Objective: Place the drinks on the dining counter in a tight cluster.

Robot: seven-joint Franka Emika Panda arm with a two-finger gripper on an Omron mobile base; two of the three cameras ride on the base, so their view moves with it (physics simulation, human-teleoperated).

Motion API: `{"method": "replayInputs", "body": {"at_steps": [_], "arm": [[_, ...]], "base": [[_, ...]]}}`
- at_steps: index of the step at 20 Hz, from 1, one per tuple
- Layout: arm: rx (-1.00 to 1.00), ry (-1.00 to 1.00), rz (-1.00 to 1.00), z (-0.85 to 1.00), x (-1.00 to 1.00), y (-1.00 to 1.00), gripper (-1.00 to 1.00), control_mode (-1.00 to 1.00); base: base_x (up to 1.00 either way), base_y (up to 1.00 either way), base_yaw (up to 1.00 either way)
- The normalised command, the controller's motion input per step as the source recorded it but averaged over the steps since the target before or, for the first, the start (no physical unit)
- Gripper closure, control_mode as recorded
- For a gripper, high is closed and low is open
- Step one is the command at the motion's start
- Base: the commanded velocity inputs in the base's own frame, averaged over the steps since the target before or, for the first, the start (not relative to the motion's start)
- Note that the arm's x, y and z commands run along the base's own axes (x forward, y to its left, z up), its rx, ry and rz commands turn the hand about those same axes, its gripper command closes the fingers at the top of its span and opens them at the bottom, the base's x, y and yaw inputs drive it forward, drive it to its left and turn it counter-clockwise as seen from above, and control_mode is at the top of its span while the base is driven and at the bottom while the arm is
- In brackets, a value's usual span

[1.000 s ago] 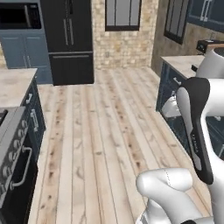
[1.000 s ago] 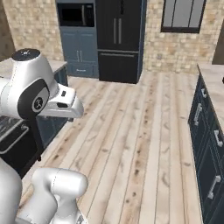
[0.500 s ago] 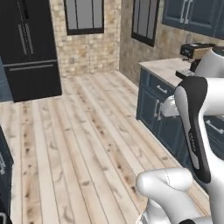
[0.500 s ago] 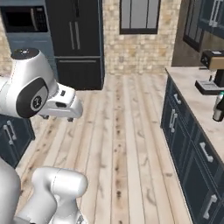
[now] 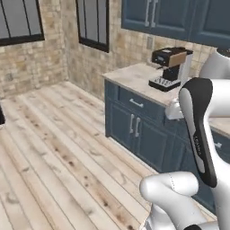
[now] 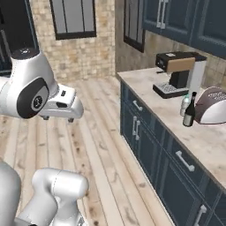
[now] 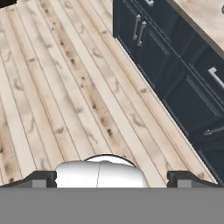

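Dark finger tips of the pincer (image 7: 112, 177) stand far apart at the bottom of the hand view, spread wide with nothing between them, over pale wooden floor (image 7: 65, 87) planks. To one side of that view run dark blue cabinet fronts (image 7: 175, 78) with silver handles, well apart from the tips.

In the right base view the white arm's hand (image 6: 62, 106) hangs over the floor, short of the tabletop (image 6: 176, 114), a beige marbled stone top on those blue fronts. On that tabletop, well away from the pincer, a slim dark wine bottle (image 6: 189, 111) stands upright, with a small clear bottle (image 6: 185, 105) just beside it, nearly touching. A black and tan coffee machine (image 6: 178, 73) sits behind them towards the brick wall, and a rounded white appliance (image 6: 212, 106) lies just past the bottles.

In the left base view the coffee machine (image 5: 170, 67) shows on the same tabletop (image 5: 134, 76); the arm (image 5: 200, 130) covers the stretch beyond it.
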Motion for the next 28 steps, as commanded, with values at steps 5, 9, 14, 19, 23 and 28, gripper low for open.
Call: {"method": "replayInputs", "body": {"at_steps": [5, 9, 14, 19, 23, 28], "arm": [[0.00, 0.00, 0.00, 0.00, 0.00, 0.00, -1.00, 1.00], [0.00, 0.00, 0.00, 0.00, 0.00, 0.00, -1.00, 1.00], [0.00, 0.00, 0.00, 0.00, 0.00, 0.00, -1.00, 1.00], [0.00, 0.00, 0.00, 0.00, 0.00, 0.00, -1.00, 1.00], [0.00, 0.00, 0.00, 0.00, 0.00, 0.00, -1.00, 1.00], [0.00, 0.00, 0.00, 0.00, 0.00, 0.00, -1.00, 1.00]], "base": [[0.97, 0.00, -0.63], [1.00, 0.00, -0.57], [0.91, 0.01, -0.66], [0.77, 0.05, -0.72], [0.58, 0.14, -0.71], [0.33, 0.59, -0.41]]}}
